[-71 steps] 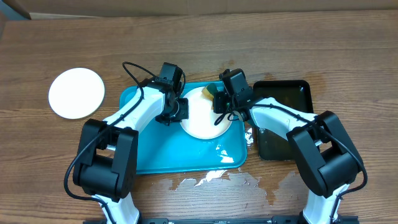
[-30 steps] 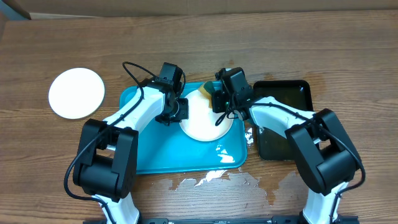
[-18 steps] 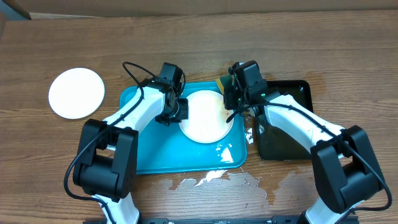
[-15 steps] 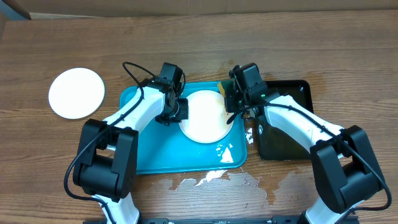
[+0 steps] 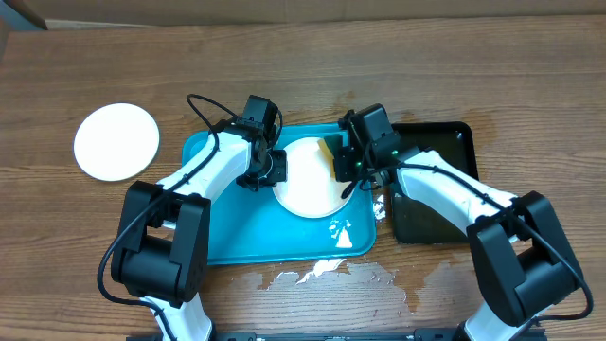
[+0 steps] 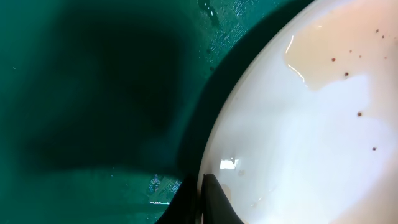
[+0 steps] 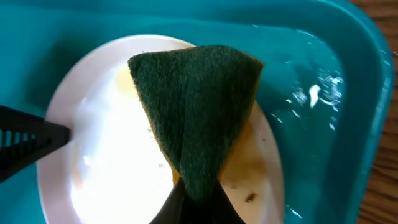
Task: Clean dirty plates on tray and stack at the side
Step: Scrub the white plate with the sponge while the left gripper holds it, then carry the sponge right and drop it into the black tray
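Now the right gripper (image 7: 196, 208), clamped on the sponge (image 7: 193, 106), is still over the plate (image 7: 93, 155) inside the tray. The left gripper (image 5: 268, 172) pinches the plate's rim. Specks remain, but the sponge is likely put down next.

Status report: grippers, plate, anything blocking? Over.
Left gripper shut on plate rim, plate in teal tray. Right gripper shut on green sponge, over the plate. Brown specks on plate. Nothing blocking.
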`<act>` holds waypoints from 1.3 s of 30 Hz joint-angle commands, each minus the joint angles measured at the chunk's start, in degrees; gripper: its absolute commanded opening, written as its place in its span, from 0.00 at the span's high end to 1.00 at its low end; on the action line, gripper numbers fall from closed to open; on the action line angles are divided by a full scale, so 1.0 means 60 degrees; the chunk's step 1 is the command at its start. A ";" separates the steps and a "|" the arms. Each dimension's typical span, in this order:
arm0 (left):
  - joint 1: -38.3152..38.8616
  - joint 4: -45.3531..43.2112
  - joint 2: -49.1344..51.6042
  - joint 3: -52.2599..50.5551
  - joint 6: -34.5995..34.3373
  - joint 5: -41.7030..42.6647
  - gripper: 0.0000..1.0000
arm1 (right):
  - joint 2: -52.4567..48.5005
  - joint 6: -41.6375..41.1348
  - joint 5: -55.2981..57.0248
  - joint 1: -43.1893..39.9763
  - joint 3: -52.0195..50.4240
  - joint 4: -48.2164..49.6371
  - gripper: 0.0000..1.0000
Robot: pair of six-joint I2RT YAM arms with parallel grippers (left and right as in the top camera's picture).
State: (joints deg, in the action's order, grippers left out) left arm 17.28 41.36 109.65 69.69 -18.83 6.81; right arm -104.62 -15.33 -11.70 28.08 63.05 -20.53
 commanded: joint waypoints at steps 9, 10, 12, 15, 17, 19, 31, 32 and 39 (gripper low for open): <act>-0.0022 0.0674 0.0120 0.0055 0.0419 0.1180 0.58 | 0.1115 0.0102 0.0219 -0.0474 0.1851 -0.1545 0.96; -0.0018 0.0809 0.0120 0.0055 0.0415 0.1344 0.57 | 0.1275 0.0102 0.0521 -0.0561 0.2047 -0.1920 0.96; -0.0011 0.1005 0.0120 0.0055 0.0295 0.1373 0.58 | 0.1519 0.0098 0.0969 -0.0732 0.2248 -0.2444 0.96; 0.0011 0.1035 0.0120 0.0036 0.0091 0.1370 0.69 | 0.1836 0.0058 0.1453 -0.1184 0.2288 -0.3279 0.96; 0.0011 0.1038 0.0120 0.0036 0.0098 0.1355 0.71 | 0.1880 0.0058 0.1519 -0.1574 0.2288 -0.3974 0.96; 0.0007 0.1042 0.0120 0.0036 0.0106 0.1330 0.72 | 0.1876 -0.0124 0.1519 -0.2014 0.2284 -0.4881 0.96; 0.0004 0.1035 0.0120 0.0036 0.0138 0.0801 0.71 | 0.1872 -0.1282 0.1945 -0.3479 0.0444 -0.6561 0.96; 0.0004 0.1038 0.0120 0.0036 0.0142 0.0805 0.71 | 0.1872 -0.1279 0.1949 -0.3479 0.0138 -0.6342 0.96; 0.0000 0.1035 0.0120 0.0036 0.0433 0.0787 0.75 | 0.1872 -0.1279 0.2466 -0.3479 -0.0987 -0.4656 0.85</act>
State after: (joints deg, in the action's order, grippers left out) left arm 17.23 47.57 109.69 69.69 -17.78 11.99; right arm -93.60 -22.55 0.23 7.27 57.91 -50.57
